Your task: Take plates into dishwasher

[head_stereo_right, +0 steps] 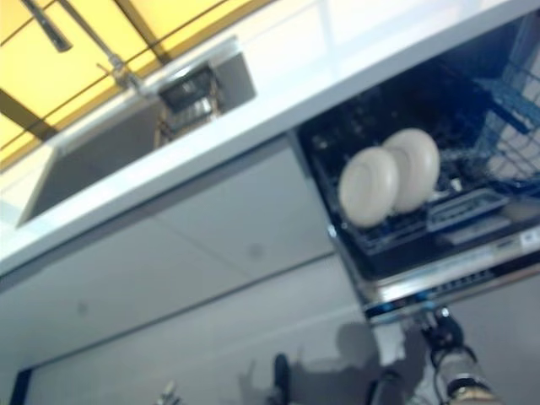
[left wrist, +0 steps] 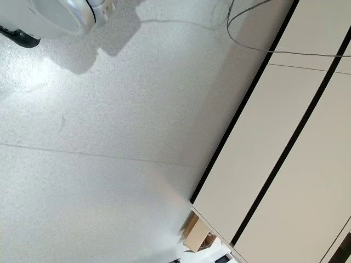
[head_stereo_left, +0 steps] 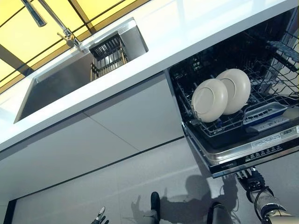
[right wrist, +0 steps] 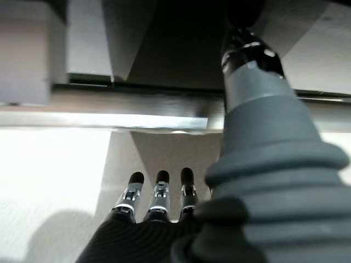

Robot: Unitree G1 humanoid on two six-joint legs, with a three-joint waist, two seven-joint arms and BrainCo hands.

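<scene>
Left eye view shows two round cream ceramic plates [head_stereo_left: 209, 99] [head_stereo_left: 234, 90] standing on edge, side by side and overlapping, in the dark wire rack [head_stereo_left: 219, 126] of the open dishwasher [head_stereo_left: 247, 151]. Its pulled-down door has a shiny steel edge. A smooth white countertop [head_stereo_left: 187, 32] runs above flat pale grey cabinet fronts [head_stereo_left: 135, 112], with a brushed steel sink [head_stereo_left: 60, 84] holding a small wire basket [head_stereo_left: 108, 56] under a chrome tap [head_stereo_left: 65, 28]. The floor [left wrist: 98, 164] is pale speckled stone. The right hand [right wrist: 159, 192] hangs below the door edge, fingers straight and empty. The left hand [head_stereo_left: 100, 217] barely shows by the floor; I cannot tell its state.
</scene>
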